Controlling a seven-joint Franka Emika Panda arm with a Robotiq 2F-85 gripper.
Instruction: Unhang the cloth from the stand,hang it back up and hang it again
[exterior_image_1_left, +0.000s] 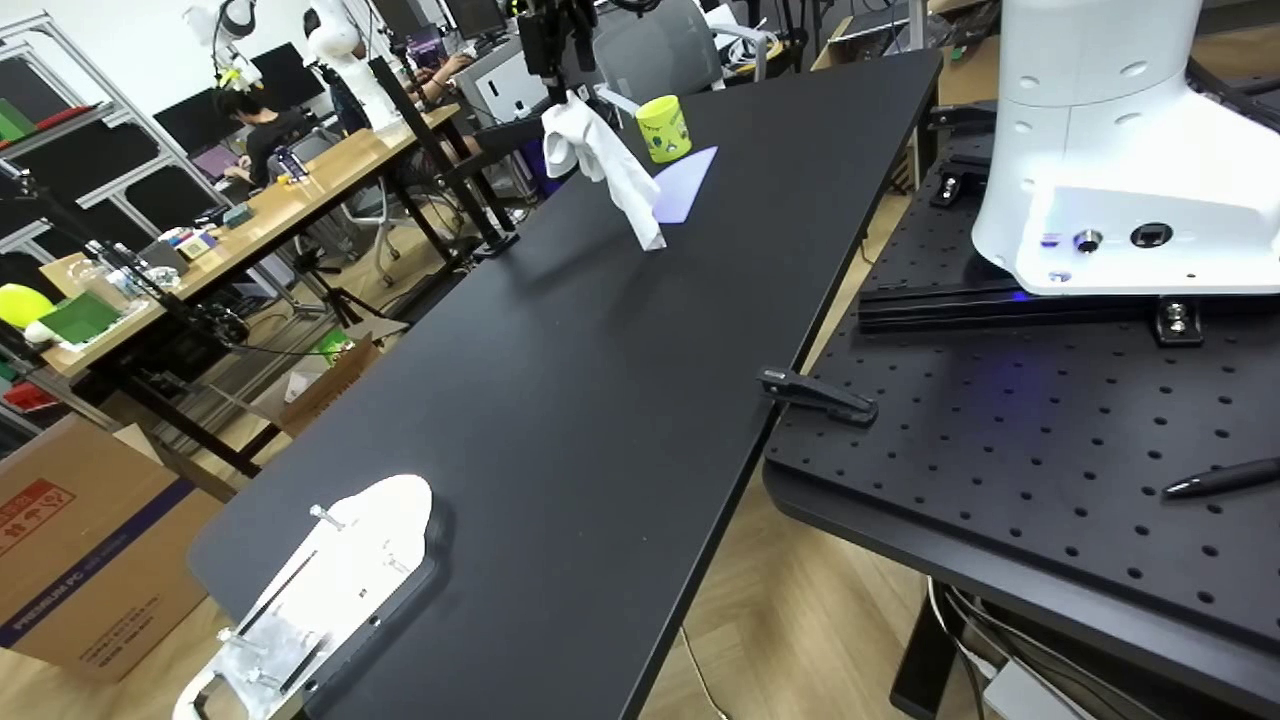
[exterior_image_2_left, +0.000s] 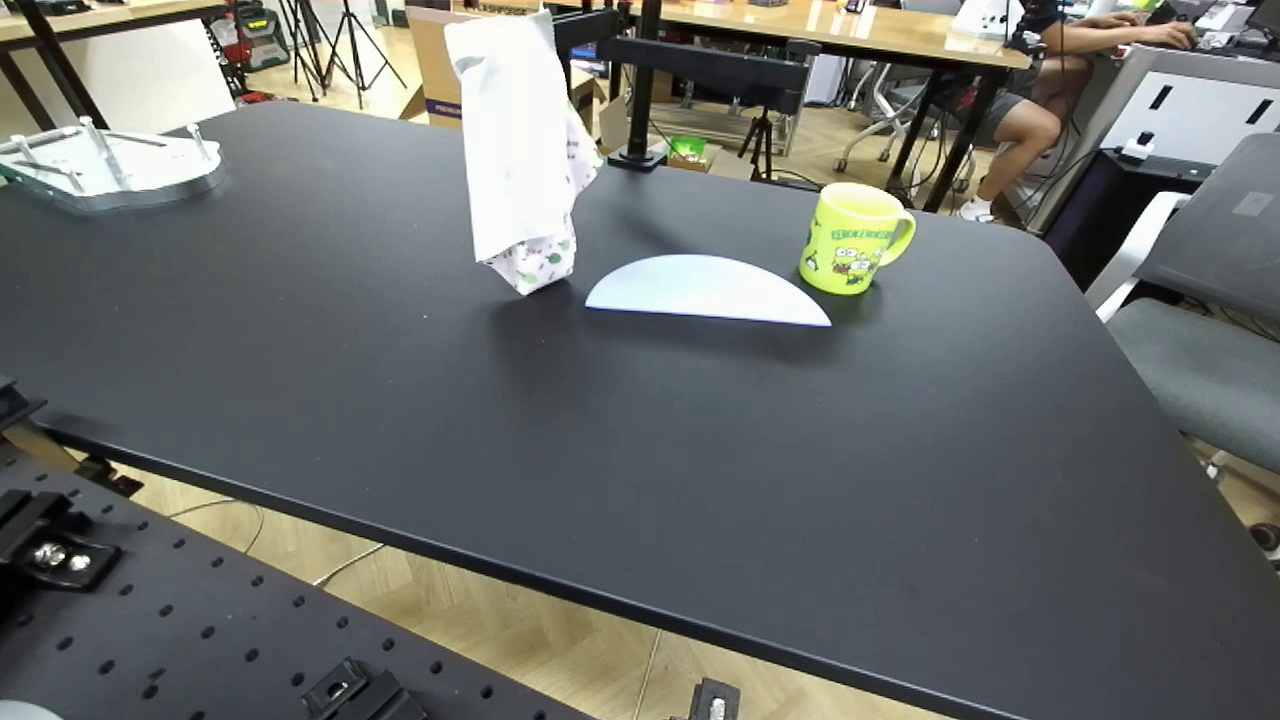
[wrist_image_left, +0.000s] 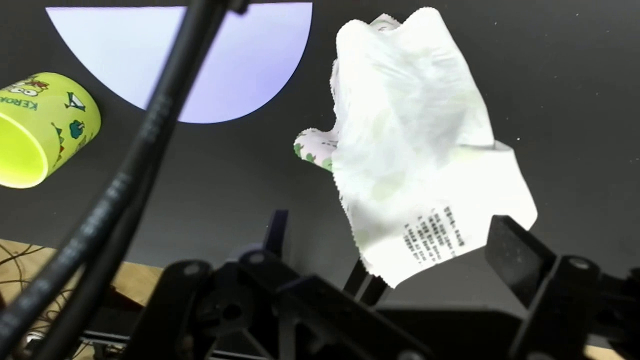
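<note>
The white cloth (exterior_image_1_left: 605, 160) hangs limp above the black table in both exterior views; its green-printed inner side shows at the lower edge (exterior_image_2_left: 525, 150). The stand appears to be a black post with a jointed arm (exterior_image_2_left: 705, 72) at the table's far edge. In the wrist view, dark bars (wrist_image_left: 369, 284) run under the edge of the cloth (wrist_image_left: 415, 140), which looks draped over the arm's end. My gripper (wrist_image_left: 392, 220) is wide open, its fingers either side of the cloth's near edge. In an exterior view the gripper (exterior_image_1_left: 560, 80) is just above the cloth; contact is unclear.
A yellow-green mug (exterior_image_2_left: 845, 245) stands upright on the table beside a pale half-round sheet (exterior_image_2_left: 705, 287). A white board with pegs (exterior_image_1_left: 370, 545) lies at the table's other end. A black clip (exterior_image_1_left: 815, 392) sits at the table edge near the white robot base (exterior_image_1_left: 1110, 170).
</note>
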